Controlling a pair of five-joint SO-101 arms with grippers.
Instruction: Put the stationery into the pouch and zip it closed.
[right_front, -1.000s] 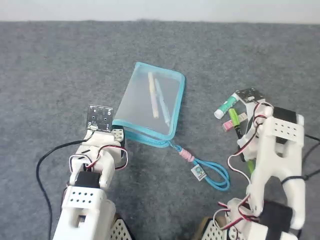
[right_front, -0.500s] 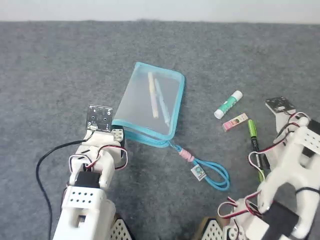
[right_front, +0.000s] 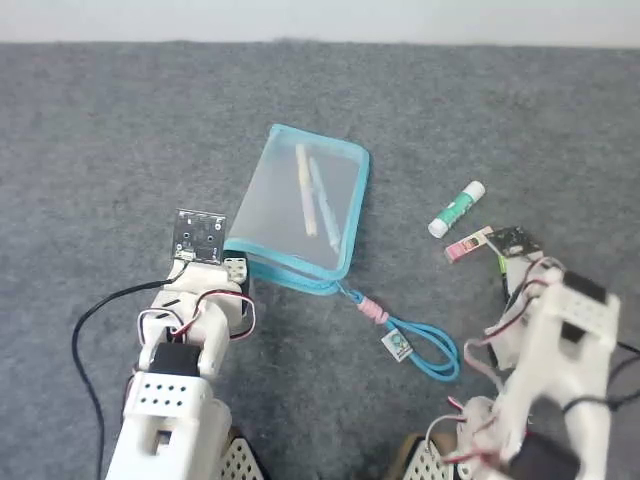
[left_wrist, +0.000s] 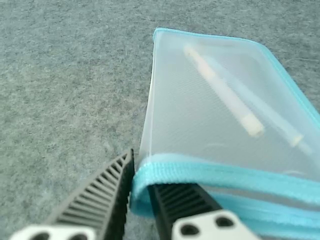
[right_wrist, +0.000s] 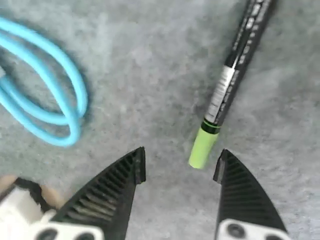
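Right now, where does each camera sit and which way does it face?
High view: fixed overhead, looking down at the pouch; left arm and right arm show.
Left wrist view: on the left arm, facing the pouch; left gripper pinches its edge.
Right wrist view: on the right arm, facing marker and cord; right gripper open.
High and left wrist views share the pouch.

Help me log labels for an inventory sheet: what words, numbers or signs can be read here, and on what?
Marker: white print along the black barrel, too blurred to read.
Tag on the blue strap: a round mark, too small to read.
Glue stick: green label, too small to read.
Pink eraser: print, if any, too small to tell.
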